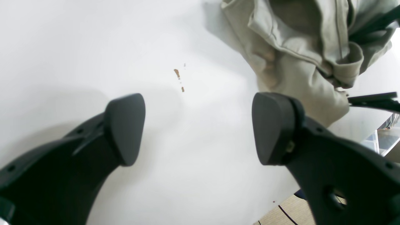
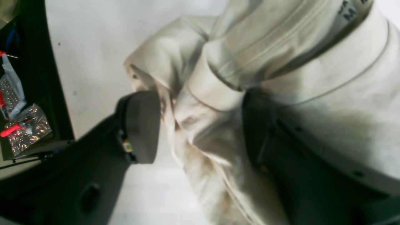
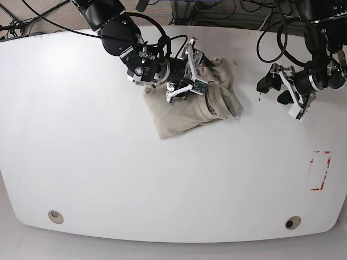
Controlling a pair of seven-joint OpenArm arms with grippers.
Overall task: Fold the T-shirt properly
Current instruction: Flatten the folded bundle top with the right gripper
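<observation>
The khaki-beige T-shirt (image 3: 184, 116) lies bunched in a crumpled heap at the back middle of the white table (image 3: 108, 173). My right gripper (image 3: 190, 70) is on top of the heap. In the right wrist view its jaws (image 2: 200, 125) stand apart, with a thick fold of the T-shirt (image 2: 218, 47) near the collar between them. One finger is half buried under the cloth. My left gripper (image 3: 274, 89) hovers open over bare table to the right of the heap. In the left wrist view the left gripper (image 1: 198, 125) holds nothing, and the T-shirt (image 1: 297, 72) lies ahead of it to the right.
A red tape outline (image 3: 320, 170) marks the table's right side. Small brown specks (image 1: 177, 72) dot the surface ahead of the left gripper. The table edge (image 1: 281, 203) runs close by at lower right. A dark bin with tools (image 2: 25, 125) sits beyond the table.
</observation>
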